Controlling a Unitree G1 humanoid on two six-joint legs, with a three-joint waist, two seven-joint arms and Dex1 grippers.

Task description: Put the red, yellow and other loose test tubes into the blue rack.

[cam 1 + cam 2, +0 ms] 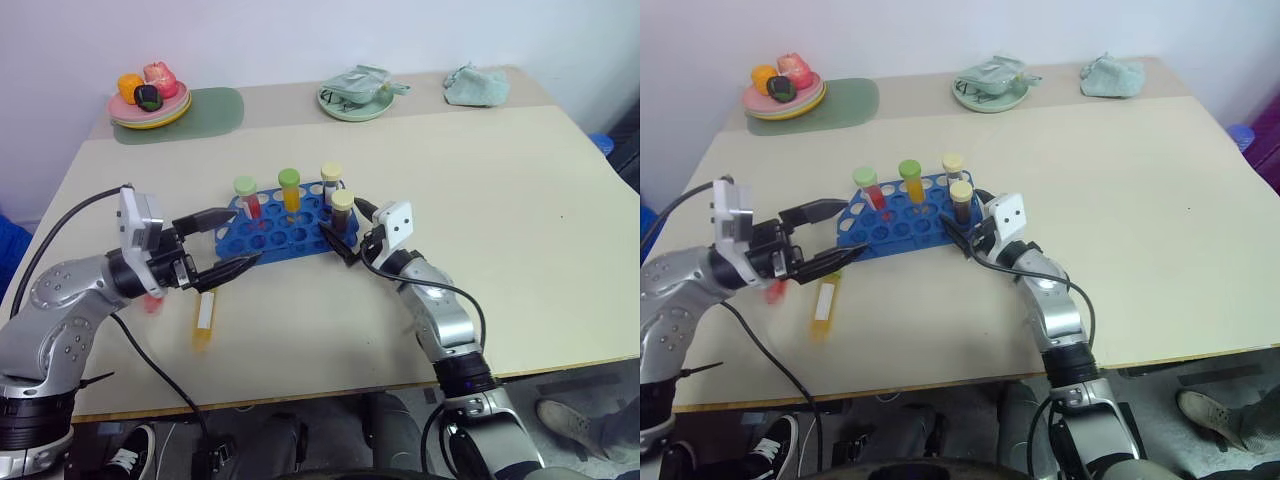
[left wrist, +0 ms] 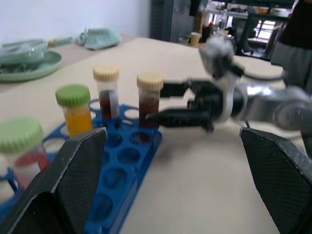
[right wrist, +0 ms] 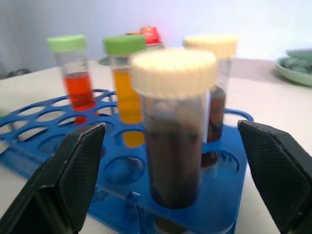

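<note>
Beige matte tabletop (image 1: pixel 500 200); glossy blue plastic rack (image 1: pixel 280 232) with round holes.

Beige table (image 1: pixel 520 200) against pale wall (image 1: pixel 300 30), perhaps shelving beyond.

tubes in rack (image 1: pixel 270 232) — 4 | loose tubes (image 1: pixel 204 319) — 2 | plates — 3

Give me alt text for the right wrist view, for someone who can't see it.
A clear tube of dark brown liquid with a cream cap stands in a bright blue plastic rack, between the right tool's open black fingers. Behind it stand a red-filled tube, an orange-filled tube and another cream-capped tube.
</note>
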